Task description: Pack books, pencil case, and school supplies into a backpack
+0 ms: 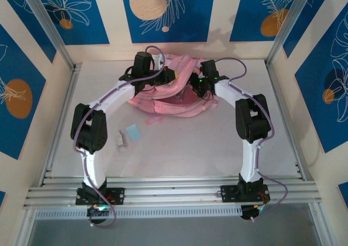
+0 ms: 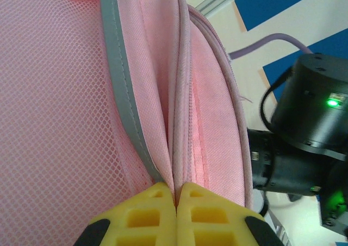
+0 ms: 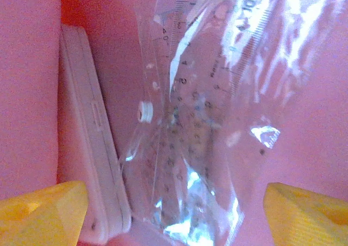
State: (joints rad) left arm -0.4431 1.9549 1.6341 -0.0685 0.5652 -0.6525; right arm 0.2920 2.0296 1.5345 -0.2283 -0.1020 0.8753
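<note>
- Two tools work at the backpack (image 1: 163, 106), which lies at the middle of the worktop's (image 1: 190, 148) far edge with its mouth toward the near edge.
- Left tool (image 2: 176, 200): its yellow pads are pressed together on the zip rim (image 2: 187, 121), holding the mouth up.
- Right tool (image 3: 175, 202): it is reaching inside, its fingers wide apart and gripping nothing.
- Contents: the clear packet (image 3: 206, 121), with ruler markings visible through it, lies loose between the spread fingers against the pink lining. Just beside it a pale oblong case (image 3: 92, 143) stands on edge; I judge it to be the pencil case. Whether books lie deeper in, I cannot tell.
- Not yet packed: the light-blue square (image 1: 132, 131) and the white piece (image 1: 122, 138) sit close together on the left half of the worktop, between backpack and near edge.
- Risk: the slick packet sits right between the open fingers, so a careless withdrawal could catch it and drag it out.
- Risk: the left pinch holds only a thin fold of rim. If it slips, the mouth would likely sag onto the right tool and close the opening.
- Risk: the two leftover pieces are flat and small, so they may skid rather than lift.
</note>
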